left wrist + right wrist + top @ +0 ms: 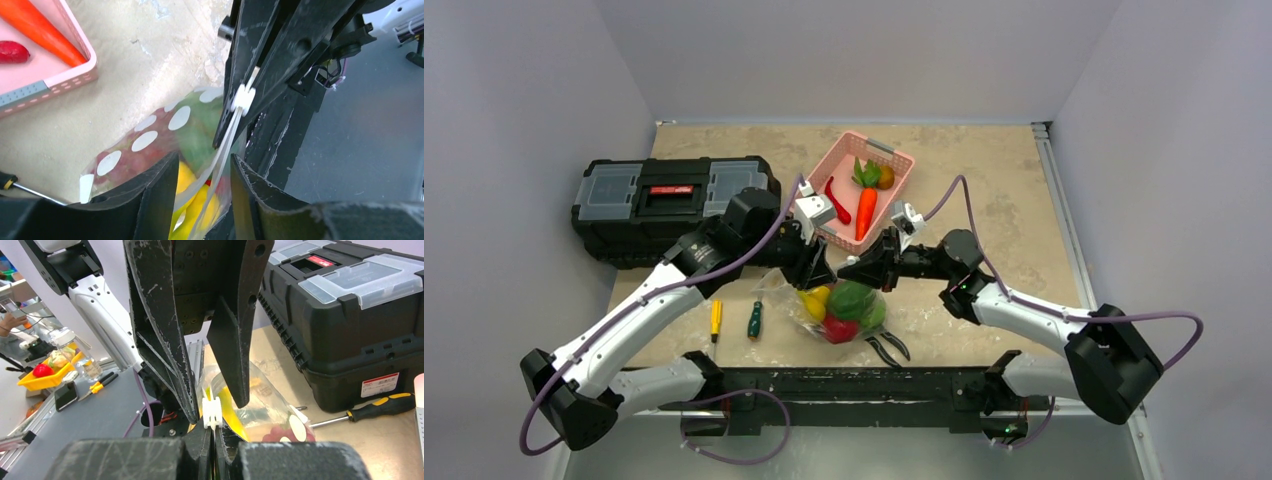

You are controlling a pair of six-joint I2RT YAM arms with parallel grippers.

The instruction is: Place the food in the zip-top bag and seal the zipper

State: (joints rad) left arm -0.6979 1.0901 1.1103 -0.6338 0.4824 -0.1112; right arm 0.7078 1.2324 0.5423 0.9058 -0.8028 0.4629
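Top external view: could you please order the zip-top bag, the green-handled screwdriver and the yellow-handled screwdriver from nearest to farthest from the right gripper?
From the right gripper:
1. zip-top bag, right at it, with its rim pinched in the fingers.
2. green-handled screwdriver, on the table to the bag's left.
3. yellow-handled screwdriver, further left still.

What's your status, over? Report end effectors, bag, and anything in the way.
Right end effector shut on zipper. Left end effector open, straddling it. Food inside zip-top bag. Pliers beside bag, not blocking.
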